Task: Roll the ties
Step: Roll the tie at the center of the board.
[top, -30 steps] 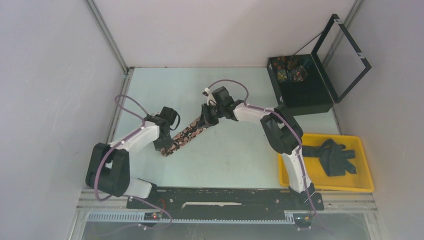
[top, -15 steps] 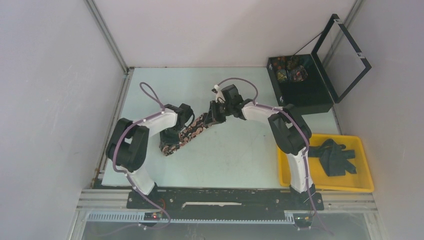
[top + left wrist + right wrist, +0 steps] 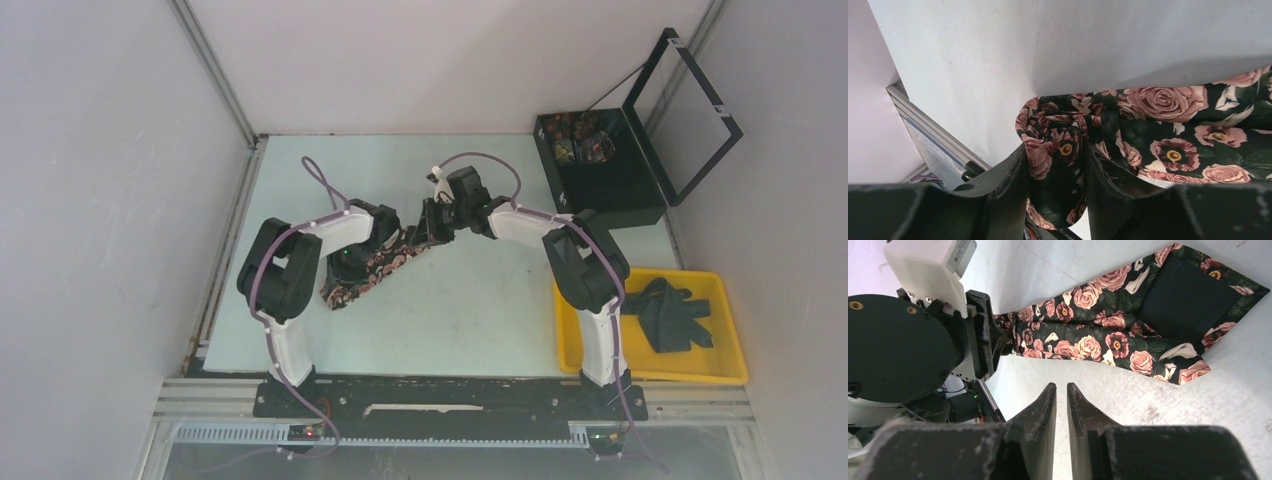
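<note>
Both grippers work at one rose-patterned tie (image 3: 362, 274) lying across the table (image 3: 470, 310). Left gripper (image 3: 1058, 172) has its fingers (image 3: 1015, 175) apart with the tie's folded narrow end between them. Right gripper (image 3: 1062, 397) hovers just beside the tie, fingers nearly together, holding nothing. Dark ties (image 3: 670, 312) sit in a yellow tray (image 3: 730, 372).

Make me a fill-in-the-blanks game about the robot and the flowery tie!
1. The tie is black with pink ____.
2. The folded end of the tie sits between the fingers of the ____ gripper.
3. The right gripper holds ____.
4. The tray beside the right arm is ____.

Missing words: roses; left; nothing; yellow
</note>
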Robot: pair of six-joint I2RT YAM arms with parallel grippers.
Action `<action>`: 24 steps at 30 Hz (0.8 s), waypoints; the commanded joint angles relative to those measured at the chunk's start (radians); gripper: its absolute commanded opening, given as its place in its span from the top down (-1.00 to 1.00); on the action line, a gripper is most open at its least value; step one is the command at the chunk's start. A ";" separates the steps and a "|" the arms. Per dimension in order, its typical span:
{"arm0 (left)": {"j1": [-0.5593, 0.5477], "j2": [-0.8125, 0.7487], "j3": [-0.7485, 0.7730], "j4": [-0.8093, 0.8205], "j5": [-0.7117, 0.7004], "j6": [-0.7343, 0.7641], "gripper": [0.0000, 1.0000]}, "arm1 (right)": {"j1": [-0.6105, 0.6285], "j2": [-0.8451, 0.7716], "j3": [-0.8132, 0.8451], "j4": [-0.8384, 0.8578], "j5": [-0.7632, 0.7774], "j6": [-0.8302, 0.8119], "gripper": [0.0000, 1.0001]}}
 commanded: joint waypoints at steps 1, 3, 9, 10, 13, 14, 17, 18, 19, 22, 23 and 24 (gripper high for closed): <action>-0.016 0.025 0.038 0.006 -0.001 -0.037 0.10 | -0.012 -0.078 -0.003 0.018 -0.015 -0.010 0.67; -0.019 0.031 0.050 0.005 0.006 -0.036 0.05 | -0.014 -0.089 -0.008 0.014 -0.012 -0.014 0.67; -0.036 0.043 0.103 -0.023 0.004 -0.043 -0.11 | -0.018 -0.113 -0.011 -0.012 -0.004 -0.029 0.67; -0.038 0.046 0.112 -0.029 0.004 -0.046 -0.12 | -0.017 -0.115 -0.010 -0.015 -0.002 -0.029 0.67; -0.045 0.046 0.124 -0.043 0.003 -0.050 -0.17 | -0.017 -0.129 -0.014 -0.020 0.002 -0.031 0.67; -0.048 0.043 0.125 -0.042 0.004 -0.051 -0.20 | -0.017 -0.134 -0.016 -0.020 0.002 -0.030 0.67; -0.052 0.028 0.125 -0.045 0.002 -0.051 -0.27 | -0.018 -0.144 -0.018 -0.031 0.008 -0.033 0.68; -0.052 0.019 0.123 -0.046 0.000 -0.051 -0.30 | -0.017 -0.147 -0.019 -0.034 0.009 -0.034 0.68; -0.052 0.010 0.122 -0.044 -0.002 -0.051 -0.33 | -0.017 -0.150 -0.017 -0.037 0.010 -0.034 0.68; -0.058 -0.044 0.113 -0.037 -0.031 -0.059 -0.47 | -0.017 -0.159 -0.018 -0.042 0.017 -0.032 0.68; -0.062 -0.072 0.104 -0.029 -0.049 -0.062 -0.53 | -0.017 -0.161 -0.017 -0.042 0.019 -0.033 0.68; -0.066 -0.102 0.093 -0.017 -0.062 -0.065 -0.58 | -0.015 -0.162 -0.018 -0.041 0.021 -0.032 0.68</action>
